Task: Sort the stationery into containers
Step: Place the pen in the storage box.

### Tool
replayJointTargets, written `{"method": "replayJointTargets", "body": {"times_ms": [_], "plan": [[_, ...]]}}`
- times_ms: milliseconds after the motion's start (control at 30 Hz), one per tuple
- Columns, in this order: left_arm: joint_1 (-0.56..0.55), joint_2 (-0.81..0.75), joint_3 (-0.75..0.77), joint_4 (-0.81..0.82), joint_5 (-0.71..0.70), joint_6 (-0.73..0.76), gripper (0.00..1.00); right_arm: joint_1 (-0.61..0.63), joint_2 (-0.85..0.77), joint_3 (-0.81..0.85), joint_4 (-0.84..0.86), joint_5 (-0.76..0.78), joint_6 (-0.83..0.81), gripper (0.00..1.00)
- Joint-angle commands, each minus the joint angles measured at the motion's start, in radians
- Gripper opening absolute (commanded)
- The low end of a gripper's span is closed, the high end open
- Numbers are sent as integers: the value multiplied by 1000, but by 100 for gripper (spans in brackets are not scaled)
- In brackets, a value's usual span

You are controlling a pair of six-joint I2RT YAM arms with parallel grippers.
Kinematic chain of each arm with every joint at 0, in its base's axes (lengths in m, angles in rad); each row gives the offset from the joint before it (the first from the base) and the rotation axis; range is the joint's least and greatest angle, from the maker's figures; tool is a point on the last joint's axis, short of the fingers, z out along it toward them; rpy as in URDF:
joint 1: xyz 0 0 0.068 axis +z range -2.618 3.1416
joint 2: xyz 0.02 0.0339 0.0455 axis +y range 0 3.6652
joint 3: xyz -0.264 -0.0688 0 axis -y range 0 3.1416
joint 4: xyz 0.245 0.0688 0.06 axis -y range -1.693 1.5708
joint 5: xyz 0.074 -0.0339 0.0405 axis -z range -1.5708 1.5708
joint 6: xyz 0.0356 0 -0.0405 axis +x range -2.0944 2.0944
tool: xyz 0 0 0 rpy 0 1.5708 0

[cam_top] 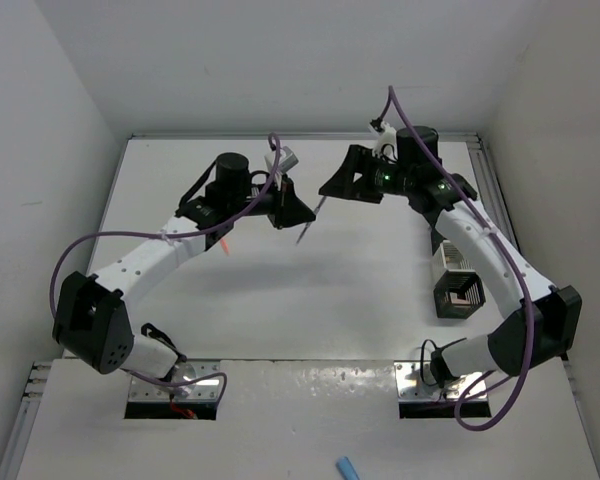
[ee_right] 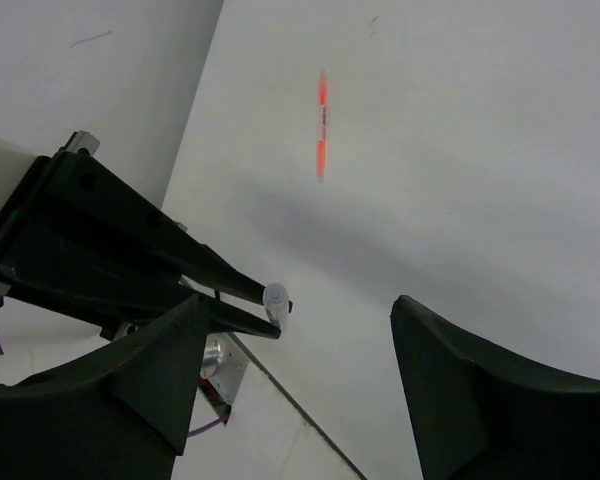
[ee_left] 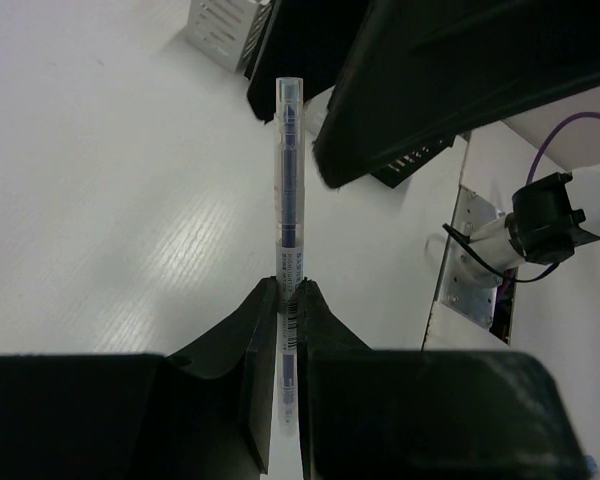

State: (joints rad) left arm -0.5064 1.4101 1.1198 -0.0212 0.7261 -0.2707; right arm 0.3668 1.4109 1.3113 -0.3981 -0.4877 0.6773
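My left gripper (ee_left: pixel 289 290) is shut on a clear pen with purple ink (ee_left: pixel 288 180), held above the table and pointing toward my right gripper. In the top view the left gripper (cam_top: pixel 308 213) holds the pen (cam_top: pixel 308 228) at mid-table. My right gripper (cam_top: pixel 325 190) is open and empty, just beyond the pen's far end. In the right wrist view the pen's round end (ee_right: pixel 277 297) sits near the left finger (ee_right: pixel 150 380) of the open right gripper (ee_right: pixel 300 305). An orange pen (cam_top: pixel 225 245) lies on the table; it also shows in the right wrist view (ee_right: pixel 322 125).
A black mesh box (cam_top: pixel 458 292) and a silver mesh box (cam_top: pixel 448 255) stand at the right under the right arm. The silver box (ee_left: pixel 220 25) and a black box (ee_left: pixel 412 165) show in the left wrist view. A blue item (cam_top: pixel 348 467) lies at the near edge.
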Motion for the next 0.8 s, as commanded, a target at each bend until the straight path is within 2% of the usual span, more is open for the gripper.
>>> {"method": "replayJointTargets", "body": {"times_ms": [0, 133, 200, 267, 300, 333, 367, 400, 433, 533, 567, 633, 700, 767], "plan": [[-20, 4, 51, 23, 15, 4, 0, 30, 16, 45, 30, 17, -7, 71], [-32, 7, 55, 23, 10, 8, 0, 47, 34, 54, 19, 43, -27, 52], [-35, 9, 58, 23, 10, 11, 0, 47, 42, 59, 15, 63, -28, 34], [-38, 9, 61, -15, -4, 19, 1, 46, 42, 62, 15, 64, -35, 20], [-38, 10, 64, -23, -14, 22, 6, 46, 39, 62, 13, 64, -45, 12], [-38, 13, 75, -48, -27, 28, 29, 44, 33, 59, 10, 66, -51, 0], [-31, 16, 84, -68, -65, 40, 43, 31, 27, 59, 5, 73, -65, 0], [-24, 18, 93, -118, -95, 48, 81, 20, 11, 59, -7, 78, -71, 0], [-15, 18, 103, -144, -120, 53, 100, 6, 5, 59, -14, 81, -76, 0], [40, 16, 136, -218, -227, 102, 100, -92, -36, 62, -48, 118, -126, 0], [72, 18, 153, -235, -269, 137, 100, -159, -43, 63, -57, 138, -178, 0], [120, 18, 164, -269, -319, 178, 100, -253, -69, 57, -59, 259, -255, 0], [147, 13, 157, -275, -335, 194, 100, -320, -84, 4, 11, 401, -362, 0], [172, 10, 131, -269, -341, 203, 100, -428, -93, -55, 120, 472, -438, 0]]}}
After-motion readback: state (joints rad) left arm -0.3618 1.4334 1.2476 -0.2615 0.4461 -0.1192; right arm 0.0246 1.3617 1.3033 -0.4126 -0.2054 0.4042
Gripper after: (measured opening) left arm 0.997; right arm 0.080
